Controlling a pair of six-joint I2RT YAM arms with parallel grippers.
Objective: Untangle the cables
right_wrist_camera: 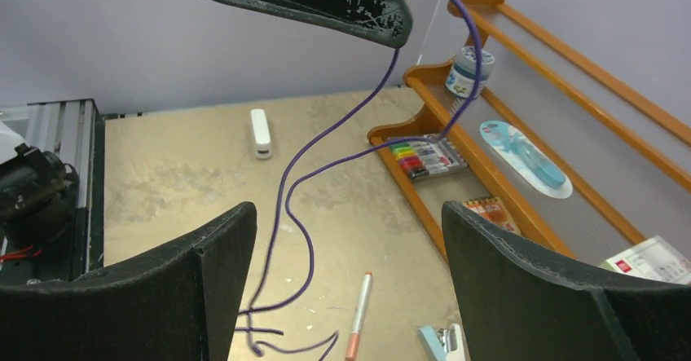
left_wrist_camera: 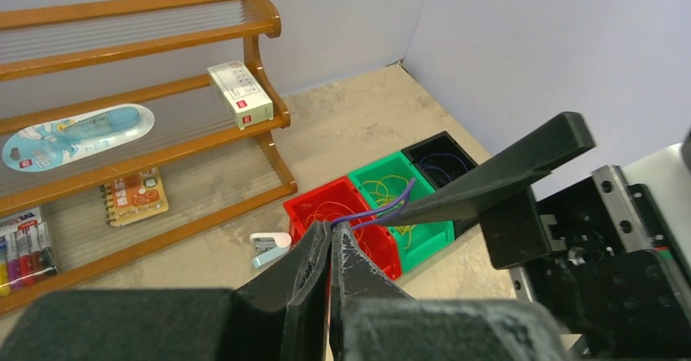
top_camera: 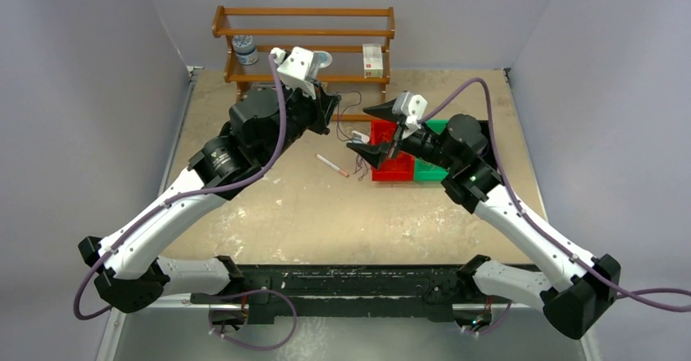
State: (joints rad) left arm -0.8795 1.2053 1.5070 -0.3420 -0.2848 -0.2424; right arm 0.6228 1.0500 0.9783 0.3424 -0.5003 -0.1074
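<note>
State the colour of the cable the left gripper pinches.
Purple. The thin cable in the left gripper shows best in the right wrist view.

loc: robot lab cell | evid: grey partition walls (top_camera: 90, 68), scuffed tbl (top_camera: 326, 214), bolted arms (top_camera: 175, 210)

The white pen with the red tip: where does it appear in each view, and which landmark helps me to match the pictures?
Top external: the pen lies near the middle of the table, just left of the red bin.
Left wrist: not in it.
Right wrist: the pen is at the bottom edge, near the middle.
Shared landmark: the wooden shelf, seen in all three.
</note>
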